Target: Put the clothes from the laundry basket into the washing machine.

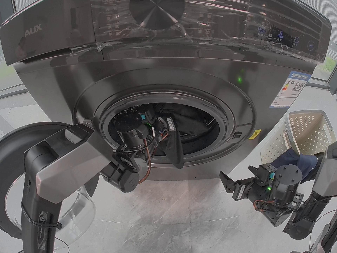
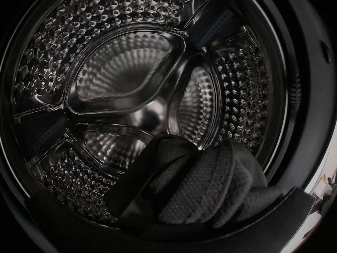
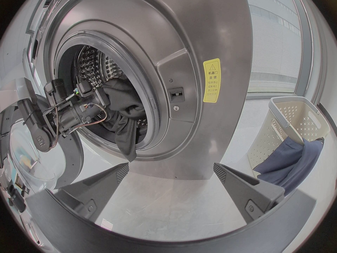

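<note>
Jaws of right gripper (image 3: 171, 169) are spread, empty; left gripper (image 1: 163, 123) holds black garment; garment (image 1: 175, 148) is draped lengthwise down washer's (image 1: 210, 78) rim.

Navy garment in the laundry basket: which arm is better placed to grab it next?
Right. The right gripper is open and empty near the laundry basket, where the navy garment drapes over the rim. The left gripper is at the washing machine opening by the black garment.
</note>
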You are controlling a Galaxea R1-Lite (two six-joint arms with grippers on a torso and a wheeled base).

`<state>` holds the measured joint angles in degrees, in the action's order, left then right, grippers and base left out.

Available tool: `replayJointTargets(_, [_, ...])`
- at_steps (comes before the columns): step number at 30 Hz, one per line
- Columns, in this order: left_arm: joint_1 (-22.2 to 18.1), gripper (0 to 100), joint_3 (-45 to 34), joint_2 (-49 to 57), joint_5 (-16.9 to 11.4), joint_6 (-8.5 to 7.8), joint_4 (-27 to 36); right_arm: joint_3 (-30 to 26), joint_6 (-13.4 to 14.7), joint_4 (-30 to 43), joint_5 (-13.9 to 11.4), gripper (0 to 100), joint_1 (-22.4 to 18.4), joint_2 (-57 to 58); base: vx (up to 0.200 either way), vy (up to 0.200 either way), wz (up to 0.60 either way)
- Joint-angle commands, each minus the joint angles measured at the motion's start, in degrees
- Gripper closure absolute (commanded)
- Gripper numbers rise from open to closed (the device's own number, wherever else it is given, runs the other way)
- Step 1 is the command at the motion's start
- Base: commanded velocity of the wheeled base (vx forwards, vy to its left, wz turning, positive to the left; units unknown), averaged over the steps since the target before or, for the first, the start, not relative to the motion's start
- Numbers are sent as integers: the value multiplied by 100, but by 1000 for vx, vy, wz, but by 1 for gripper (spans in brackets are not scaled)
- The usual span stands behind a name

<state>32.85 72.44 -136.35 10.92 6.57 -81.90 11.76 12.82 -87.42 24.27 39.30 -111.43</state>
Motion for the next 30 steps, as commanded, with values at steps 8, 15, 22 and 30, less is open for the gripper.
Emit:
replayJointTargets(8, [-236, 100, 1220, -647, 129, 2, 473, 10, 115, -12, -54, 0, 95, -107, 0, 0, 0])
replayJointTargets(15, [-271, 100, 1809, -893, 129, 2, 763, -51, 194, -82, -318, 0, 262, -177, 0, 0, 0])
replayJointTargets(22, [-280, 100, 1897, -937, 129, 2, 816, -25, 379, -91, -766, 0, 359, -177, 0, 0, 0])
replayJointTargets(30, [-262, 100, 1923, -937, 129, 2, 824, 10, 370, -91, -766, 0, 385, -177, 0, 0, 0])
